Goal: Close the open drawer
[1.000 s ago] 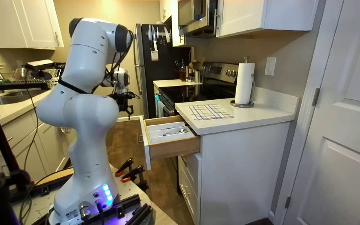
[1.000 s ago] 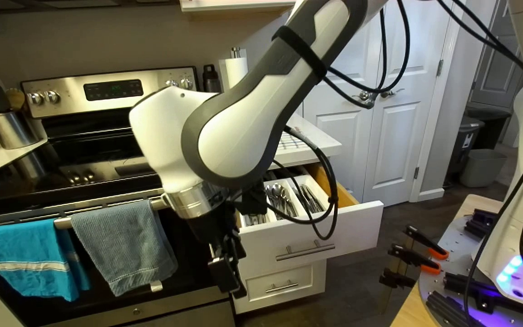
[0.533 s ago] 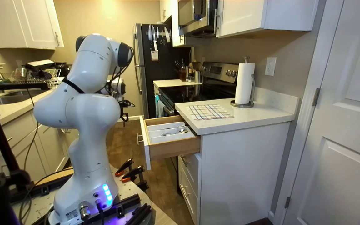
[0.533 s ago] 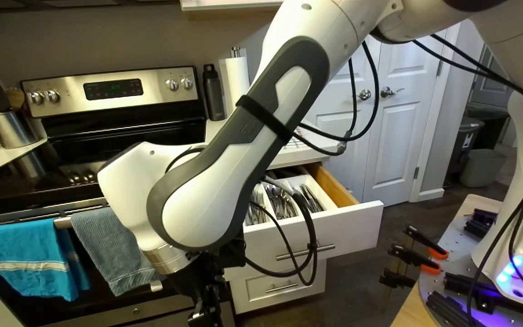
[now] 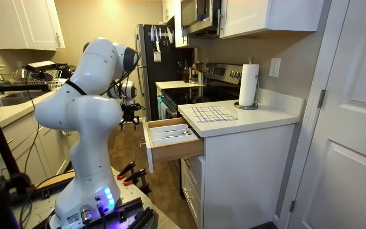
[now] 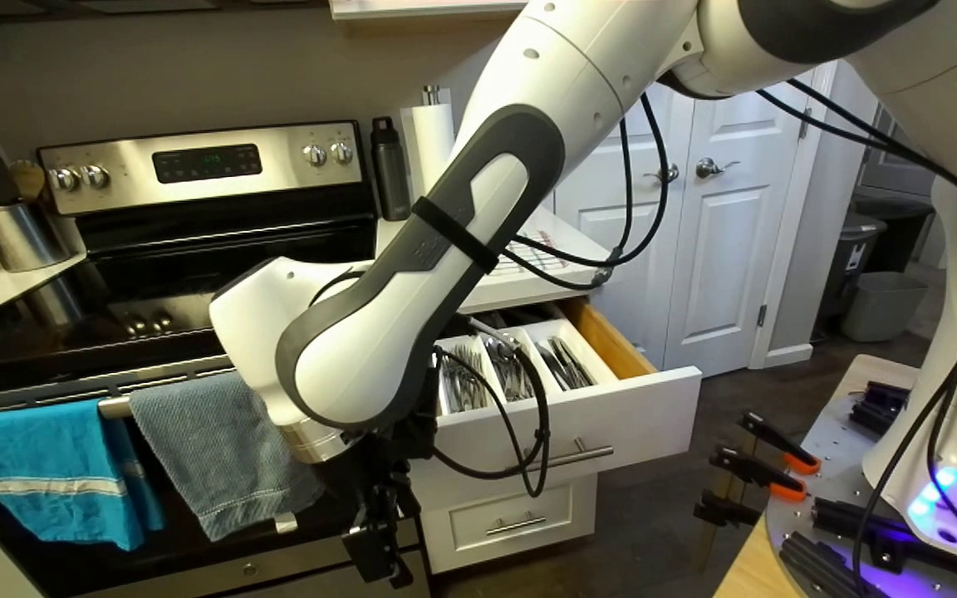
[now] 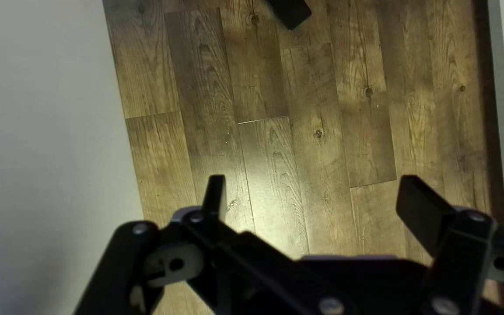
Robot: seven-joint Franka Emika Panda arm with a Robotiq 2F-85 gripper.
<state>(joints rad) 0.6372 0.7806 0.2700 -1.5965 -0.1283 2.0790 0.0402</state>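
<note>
The drawer [image 5: 178, 151] is pulled out from under the white counter. Its pale wood side and the cutlery in a white divided tray show. Its flat white front with a bar handle shows in an exterior view [image 6: 628, 428]. My gripper [image 5: 129, 124] hangs pointing down near the far end of the drawer front, apart from it. In an exterior view the gripper [image 6: 380, 555] is left of the drawer, before the oven. In the wrist view the gripper's fingers [image 7: 313, 192] are wide apart with only floor between them. A pale surface fills that view's left; I cannot tell surely what it is.
Taller white drawer fronts [image 6: 516, 519] are below. A stove [image 6: 221, 249] with a blue towel [image 6: 46, 465] and a grey towel [image 6: 221, 457] stands beside. Clamps with orange tips [image 6: 765, 477] jut from the robot's table. A paper towel roll [image 5: 248, 85] stands on the counter.
The arm has lowered and folded, dropping the gripper. In the last half second the gripper has shifted back toward the drawer front. The drawer has not moved.
</note>
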